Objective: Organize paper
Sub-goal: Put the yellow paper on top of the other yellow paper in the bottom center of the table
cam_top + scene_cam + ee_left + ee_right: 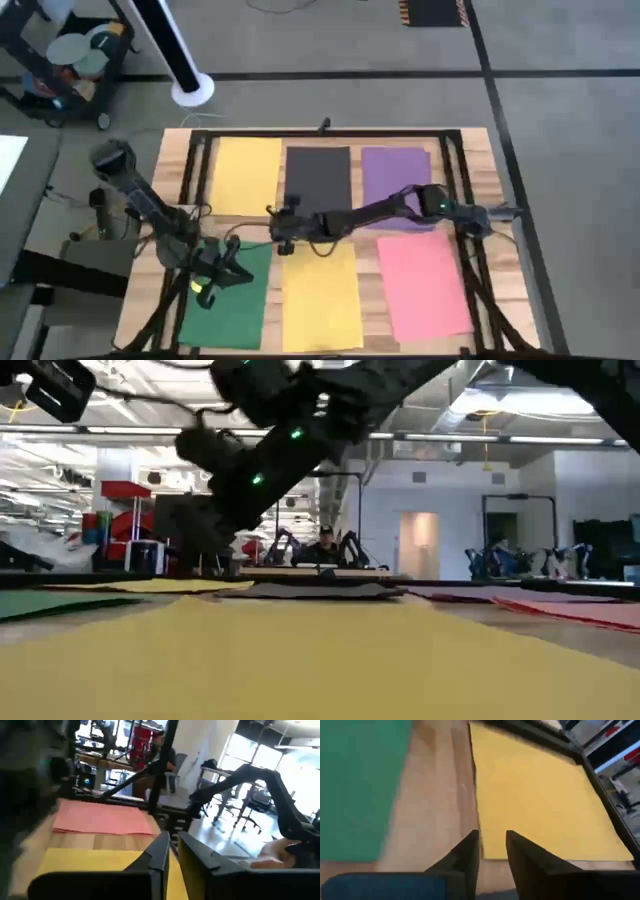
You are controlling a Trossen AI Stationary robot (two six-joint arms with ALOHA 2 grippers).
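On a wooden table (485, 150) framed by dark rails, six coloured sheets lie flat in two rows: yellow sheet (246, 175), dark grey sheet (318, 172) and purple sheet (392, 172) at the far side; green sheet (225, 310), a second yellow sheet (322, 295) and pink sheet (424, 285) at the near side. Right gripper (284, 230), reaching across from the table's right, hangs over bare wood between the far yellow and the near yellow, w/ fingers (466, 855) a little apart and gripping nothing; its wrist view shows a yellow corner just beyond the tips. Left gripper (222, 262) sits above the green sheet's far edge, fingers (161, 857) nearly together w/ a slim gap, nothing between them. Risk from here, as a judgement: thin paper lying flush on wood gives the tips little to bite, so a low pass could crease or drag a corner and skew the row; both arms are close together near the table's middle-left, so a careless swing could knock one against the other.
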